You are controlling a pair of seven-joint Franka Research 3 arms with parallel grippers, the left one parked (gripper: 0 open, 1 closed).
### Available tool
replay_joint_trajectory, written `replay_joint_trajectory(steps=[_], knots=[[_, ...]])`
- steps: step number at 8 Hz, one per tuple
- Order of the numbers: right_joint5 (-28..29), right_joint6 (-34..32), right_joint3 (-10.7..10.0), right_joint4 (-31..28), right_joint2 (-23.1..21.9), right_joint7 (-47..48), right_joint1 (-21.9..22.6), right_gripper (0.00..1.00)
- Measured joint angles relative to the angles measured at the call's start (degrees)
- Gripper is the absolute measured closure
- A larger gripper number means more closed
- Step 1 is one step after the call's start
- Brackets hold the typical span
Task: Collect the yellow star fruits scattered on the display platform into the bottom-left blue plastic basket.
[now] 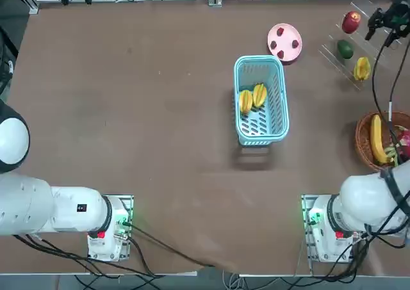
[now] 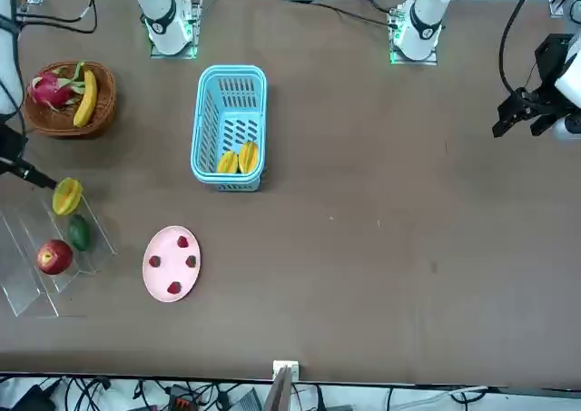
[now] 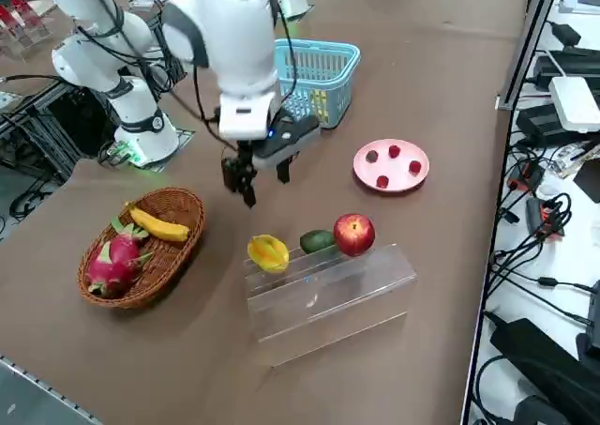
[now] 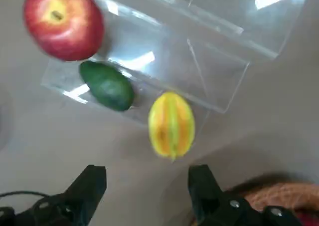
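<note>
One yellow star fruit [image 1: 362,68] [image 2: 67,196] [image 3: 268,252] [image 4: 171,124] lies at the end of the clear display platform [image 3: 328,298] [image 4: 214,71]. Two more star fruits [image 1: 245,101] [image 1: 259,95] [image 2: 238,159] lie inside the light blue plastic basket [image 1: 259,59] [image 2: 231,71] [image 3: 323,50] at mid table. My right gripper [image 1: 379,35] [image 3: 258,181] [image 4: 147,186] hangs open above the table just short of the platform's star fruit. It touches nothing and holds nothing.
A red apple [image 3: 353,234] [image 4: 64,21] and a dark green fruit [image 3: 317,241] [image 4: 106,85] share the platform. A pink plate [image 1: 284,41] [image 3: 391,165] with small red fruits lies nearby. A wicker basket [image 1: 365,139] [image 3: 141,247] holds a banana and a dragon fruit.
</note>
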Motion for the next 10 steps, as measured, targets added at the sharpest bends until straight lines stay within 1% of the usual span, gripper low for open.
replay_joint_trajectory(steps=[2, 4, 7, 10], knots=[[0.0, 5.9, 0.0, 0.0, 2.5, -2.8, -1.4, 0.0], [0.0, 10.1, 0.3, 0.1, 4.7, -3.2, -1.4, 0.0], [0.0, 11.2, 0.4, -0.1, 6.0, -3.2, -1.8, 0.0], [0.0, 11.2, 0.4, -1.7, 7.6, -3.2, -3.7, 0.0]])
